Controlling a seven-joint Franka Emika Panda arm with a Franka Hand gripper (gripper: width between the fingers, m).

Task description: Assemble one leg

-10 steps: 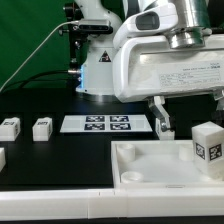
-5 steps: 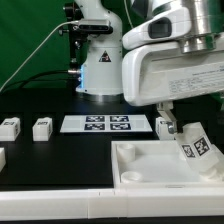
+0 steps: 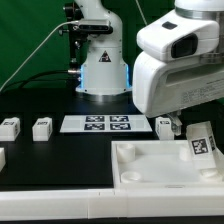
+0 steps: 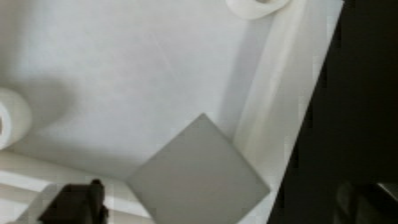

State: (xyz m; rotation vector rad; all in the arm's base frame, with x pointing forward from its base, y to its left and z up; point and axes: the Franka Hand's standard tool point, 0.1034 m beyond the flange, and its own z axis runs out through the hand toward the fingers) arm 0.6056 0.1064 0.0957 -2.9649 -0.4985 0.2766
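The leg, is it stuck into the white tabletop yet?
Not yet. Nothing looks done: the leg leans tilted over the tabletop, not plugged in. In hand: nothing, the tool sits open near the leg. Left: grip it and fix it in a corner socket.

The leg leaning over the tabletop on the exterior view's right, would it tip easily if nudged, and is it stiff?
Probably tippy: the leg is a narrow block, taller than wide, and it leans over the tabletop. Likely stiff: its edges look straight and hard, like moulded plastic. Its smooth white faces might slip in a loose grip.
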